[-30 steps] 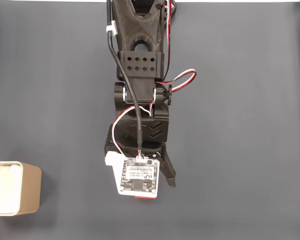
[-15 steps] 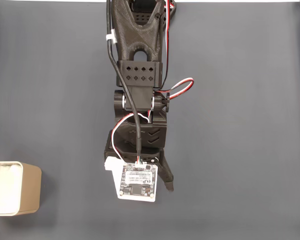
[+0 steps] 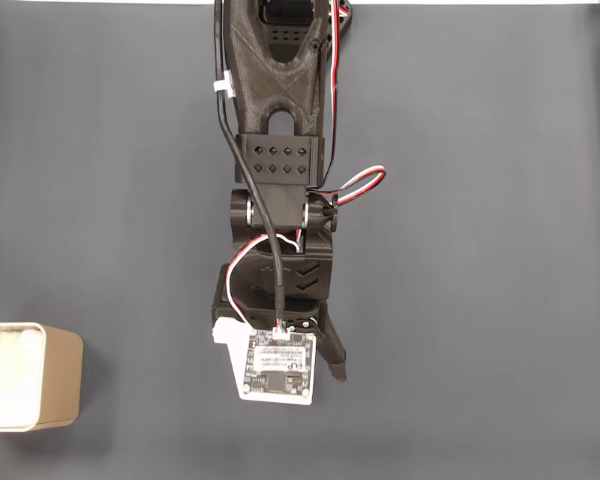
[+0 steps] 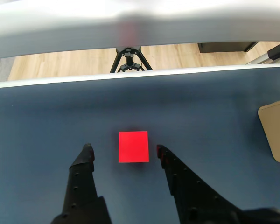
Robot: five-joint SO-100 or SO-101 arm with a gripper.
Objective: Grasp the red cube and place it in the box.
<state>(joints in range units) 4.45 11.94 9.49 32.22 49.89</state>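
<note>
Grasp not yet made: gripper (image 4: 123, 153) spread open just short of red cube (image 4: 134, 146); box (image 3: 28, 377) well apart, awaiting cube.

From my seat the red cube (image 4: 133, 146) was a plain bright red on the dark blue-grey table (image 4: 214, 116), with the black gripper (image 4: 123, 155) near it in the wrist view. The box (image 3: 28, 376) at the left of the fixed view showed tan walls and a white inside. I also saw red, white and black wires (image 3: 355, 184) on the black arm (image 3: 278, 120), a white circuit board (image 3: 277, 364), and a light wood floor (image 4: 65, 63) at the far side.
</note>
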